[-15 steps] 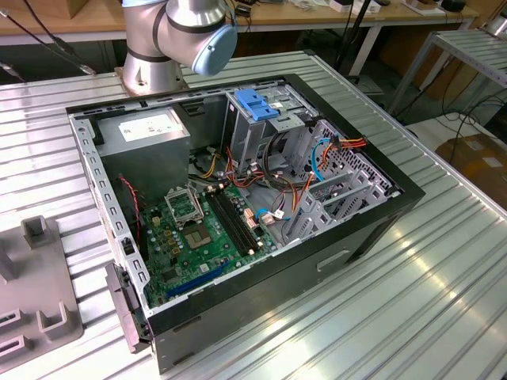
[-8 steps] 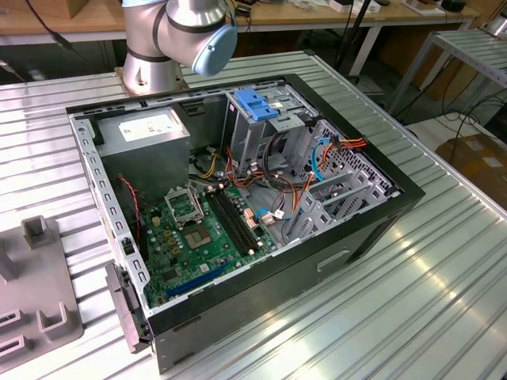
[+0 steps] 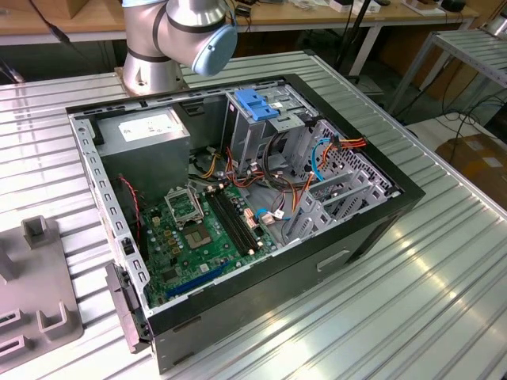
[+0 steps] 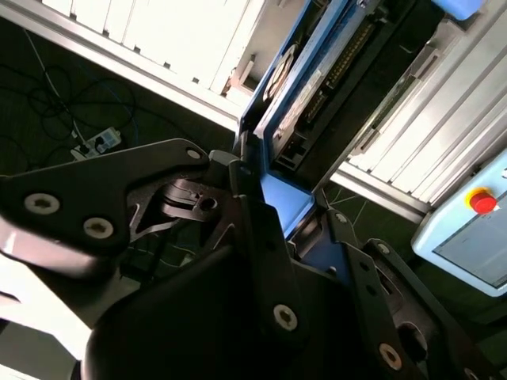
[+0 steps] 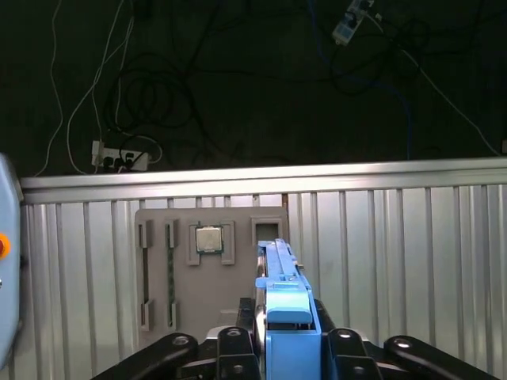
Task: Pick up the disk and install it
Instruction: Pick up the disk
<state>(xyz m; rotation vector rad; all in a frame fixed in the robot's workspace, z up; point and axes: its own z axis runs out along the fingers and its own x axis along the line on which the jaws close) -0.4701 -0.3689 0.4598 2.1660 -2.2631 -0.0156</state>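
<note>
My gripper [image 5: 287,339] is clamped on the disk [image 5: 279,273], 1 black finger on each side. In the first wrist view I see it edge-on: a thin upright slab capped by its light-blue plastic bracket [image 5: 287,305], reaching away from my wrist towards the grey fixture plate [image 5: 158,317]. I cannot tell whether its far end touches that plate. In the second wrist view the disk [image 4: 309,79] shows a dark face with a row of pins, framed by blue rails, and a dark connector edge.
</note>
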